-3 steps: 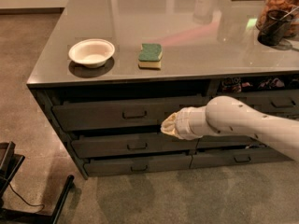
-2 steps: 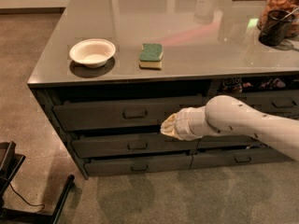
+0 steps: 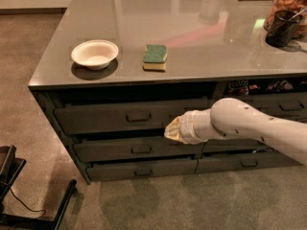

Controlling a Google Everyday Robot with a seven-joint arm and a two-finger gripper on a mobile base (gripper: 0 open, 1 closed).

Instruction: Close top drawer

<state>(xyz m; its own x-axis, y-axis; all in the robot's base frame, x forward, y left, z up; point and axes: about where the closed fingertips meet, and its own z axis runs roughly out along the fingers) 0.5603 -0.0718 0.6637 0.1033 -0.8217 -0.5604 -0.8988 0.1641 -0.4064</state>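
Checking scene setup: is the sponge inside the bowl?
No, the sponge lies beside the bowl; the gripper is by the top drawer.

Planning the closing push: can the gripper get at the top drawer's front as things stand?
Probably yes: the gripper sits at the lower front edge of the top drawer, right of its handle, nothing between them.

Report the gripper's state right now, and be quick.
Gripper: at the front of the top drawer, right of its handle; whether it is open or closed cannot be told.
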